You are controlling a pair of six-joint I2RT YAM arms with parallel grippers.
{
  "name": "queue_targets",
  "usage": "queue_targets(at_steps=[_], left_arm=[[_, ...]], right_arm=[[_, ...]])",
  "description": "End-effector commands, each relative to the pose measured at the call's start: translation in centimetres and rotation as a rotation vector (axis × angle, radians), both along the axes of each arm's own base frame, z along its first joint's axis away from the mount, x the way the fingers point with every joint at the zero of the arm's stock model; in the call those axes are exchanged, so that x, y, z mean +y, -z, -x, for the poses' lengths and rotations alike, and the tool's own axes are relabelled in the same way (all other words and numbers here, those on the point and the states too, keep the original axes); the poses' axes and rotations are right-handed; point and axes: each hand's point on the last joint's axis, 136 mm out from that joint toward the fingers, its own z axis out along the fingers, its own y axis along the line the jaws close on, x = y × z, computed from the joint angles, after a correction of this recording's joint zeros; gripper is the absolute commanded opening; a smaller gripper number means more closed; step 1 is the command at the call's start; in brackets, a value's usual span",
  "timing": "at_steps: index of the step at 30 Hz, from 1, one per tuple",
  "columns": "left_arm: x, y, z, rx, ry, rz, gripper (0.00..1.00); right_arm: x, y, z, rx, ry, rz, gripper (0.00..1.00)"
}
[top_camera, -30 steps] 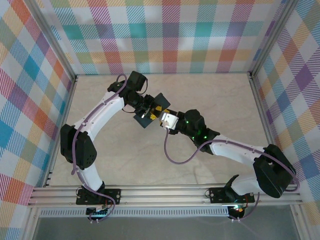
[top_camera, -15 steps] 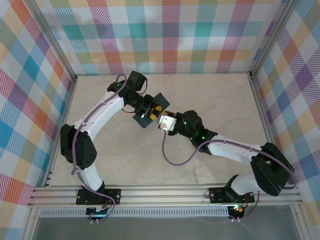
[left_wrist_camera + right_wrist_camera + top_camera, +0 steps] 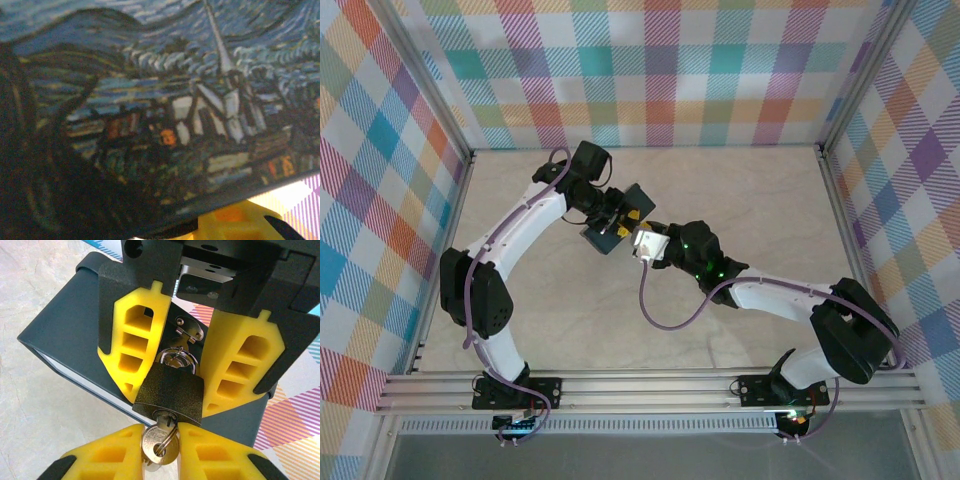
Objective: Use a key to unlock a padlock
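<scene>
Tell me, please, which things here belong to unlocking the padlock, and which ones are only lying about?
Belong to the job:
padlock, hanging on the tin box hasp
key, in its keyhole
right fingers, closed on the key
left fingers, either side of the padlock

Only lying about:
purple cable
table
checked walls

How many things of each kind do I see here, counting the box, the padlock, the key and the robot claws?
tin box: 1
padlock: 1
key, in the padlock's keyhole: 1
claws: 2, the left claw around the padlock and the right claw on the key
Total: 5
</scene>
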Motion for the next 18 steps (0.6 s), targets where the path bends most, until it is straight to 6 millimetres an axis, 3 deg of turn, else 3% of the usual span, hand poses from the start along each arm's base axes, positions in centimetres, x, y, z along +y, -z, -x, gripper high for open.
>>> queue_targets(at_steps=[1, 12, 18], left_arm=[[-1.5, -3.4, 0.2, -0.049, 0.044, 0.113, 0.0], [-1.7, -3.6, 0.3, -0.052, 0.042, 0.134, 0.0], [-1.8, -4.0, 0.4, -0.057, 0.044, 0.148, 0.0]], right_arm=[[0.4, -0.2, -0.2, -0.002, 0.002, 0.011, 0.18], [-0.3, -0.2, -0.2, 0.073, 0.051, -0.028, 0.1], [-0.4, -1.4, -0.6, 0.113, 0.093, -0.118, 0.05]])
